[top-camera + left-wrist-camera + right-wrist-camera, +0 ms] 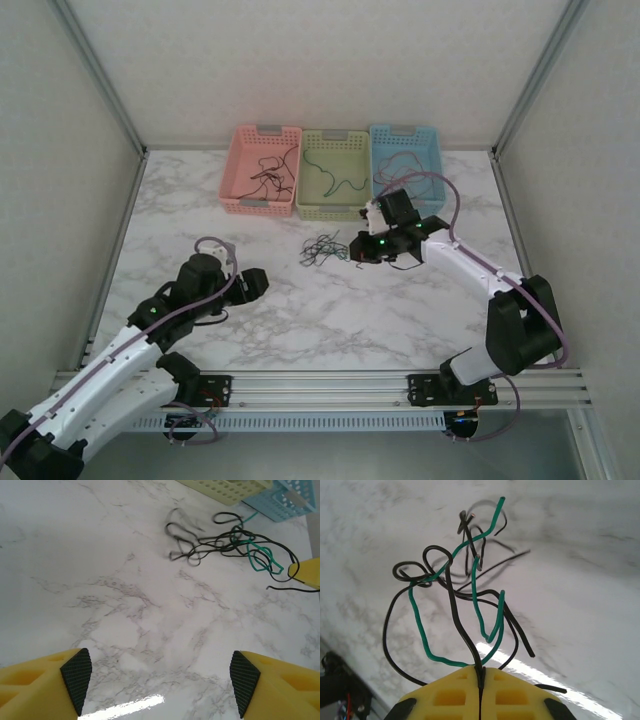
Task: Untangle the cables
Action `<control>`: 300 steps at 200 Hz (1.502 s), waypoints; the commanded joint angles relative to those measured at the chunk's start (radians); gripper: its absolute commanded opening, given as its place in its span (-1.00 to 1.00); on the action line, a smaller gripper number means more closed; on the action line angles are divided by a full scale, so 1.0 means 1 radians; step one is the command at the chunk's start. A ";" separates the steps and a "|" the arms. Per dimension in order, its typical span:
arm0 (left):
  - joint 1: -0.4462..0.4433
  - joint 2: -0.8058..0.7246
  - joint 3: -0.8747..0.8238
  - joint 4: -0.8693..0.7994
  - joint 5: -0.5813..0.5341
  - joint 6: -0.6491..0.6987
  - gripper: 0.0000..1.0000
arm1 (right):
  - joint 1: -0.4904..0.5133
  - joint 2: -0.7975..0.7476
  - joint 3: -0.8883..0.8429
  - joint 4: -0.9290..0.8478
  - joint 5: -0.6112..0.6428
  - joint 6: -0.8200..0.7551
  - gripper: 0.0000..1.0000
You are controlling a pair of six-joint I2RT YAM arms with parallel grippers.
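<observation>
**Sorting stage, partly complete.** Three baskets stand side by side at the far edge of the marble table (330,330). The pink basket (268,131) holds several dark cables (270,178), the green basket (335,136) one green strand (338,178), and the blue basket (405,131) a loop (400,162) that appears reddish. These are judged already separated. A knot of cables (322,252) lies on the table just in front of the green basket, with black strands looped through at least one green cable (420,635), so the main work is judged unfinished. The right gripper (480,672), at the right-hand side of the knot, is clenched on a single black cable (456,612). This cable runs from between the closed yellow fingers (450,695) into the tangle. It is not yet free, since it crosses the green cable and other black loops. The left gripper (160,685) hangs released, jaws wide apart, above bare marble, well apart from the knot and grasping nothing. Left to do, by this reading: draw the pinched strand clear, deposit it in a basket, and repeat for each strand in the knot
</observation>
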 commanded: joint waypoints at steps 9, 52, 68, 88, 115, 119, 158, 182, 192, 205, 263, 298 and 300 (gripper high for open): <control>0.008 0.039 0.011 0.073 0.050 -0.001 0.59 | 0.061 0.009 0.054 0.009 -0.064 -0.057 -1.00; 0.005 0.127 0.054 0.117 0.095 0.017 0.48 | 0.112 0.066 0.096 0.052 -0.096 -0.056 -1.00; 0.006 0.153 0.057 0.128 0.122 0.032 0.47 | 0.114 0.077 0.108 0.053 -0.098 -0.055 -1.00; 0.005 0.196 0.053 0.166 0.160 0.035 0.44 | 0.115 0.088 0.117 0.056 -0.104 -0.049 -1.00; 0.002 0.241 0.040 0.239 0.202 0.041 0.43 | 0.116 0.088 0.121 0.057 -0.118 -0.043 -1.00; 0.002 0.250 0.040 0.248 0.208 0.041 0.43 | 0.115 0.089 0.122 0.055 -0.117 -0.043 -1.00; -0.007 0.372 0.059 0.321 0.223 0.070 0.41 | 0.115 0.089 0.131 0.044 -0.116 -0.044 -1.00; -0.009 0.453 0.087 0.328 0.216 0.100 0.38 | 0.115 0.085 0.128 0.048 -0.115 -0.042 -1.00; -0.012 0.486 0.103 0.348 0.214 0.111 0.35 | 0.116 0.086 0.126 0.047 -0.117 -0.042 -1.00; -0.013 0.521 0.120 0.366 0.210 0.124 0.28 | 0.116 0.085 0.125 0.049 -0.117 -0.043 -1.00; -0.021 0.594 0.149 0.407 0.214 0.149 -0.12 | 0.116 0.087 0.120 0.047 -0.116 -0.042 -1.00; -0.022 0.623 0.139 0.414 0.208 0.153 -0.35 | 0.116 0.084 0.123 0.044 -0.107 -0.044 -1.00; -0.021 0.623 0.139 0.415 0.210 0.152 -0.37 | 0.115 0.085 0.123 0.044 -0.107 -0.043 -1.00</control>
